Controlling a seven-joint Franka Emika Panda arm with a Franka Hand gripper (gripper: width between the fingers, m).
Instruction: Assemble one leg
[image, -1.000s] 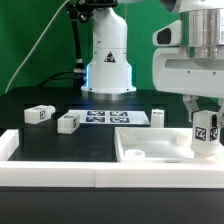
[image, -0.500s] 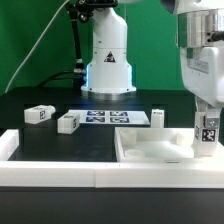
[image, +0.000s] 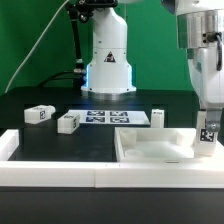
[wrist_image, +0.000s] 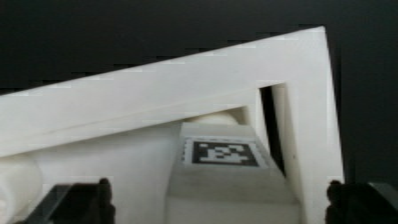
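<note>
White plastic forms the leg (image: 208, 132), which stands upright at the exterior view's right edge, its square tag facing the camera. It sits at the right end of the panel (image: 150, 150), a flat white piece with a raised rim. In the wrist view the leg (wrist_image: 222, 160) lies inside the corner formed by the rim of the panel (wrist_image: 214, 75); whether it touches the rim cannot be told. The gripper (image: 207, 118) hangs directly over the leg. In the wrist view the gripper (wrist_image: 222, 195) is spread wide: the dark fingers (wrist_image: 80, 197) stand well apart on either side of the leg, with a visible gap on each side, and grasp nothing. On the black table (image: 40, 142), a second leg (image: 40, 114) and a third leg (image: 68, 122) lie near each other toward the exterior view's left. A fourth leg (image: 158, 118) stands just beside the marker board (image: 110, 117), on its right in that view. The arm base (image: 108, 60) rises behind the marker board. A low white wall (image: 50, 172) runs along the front of the table.
</note>
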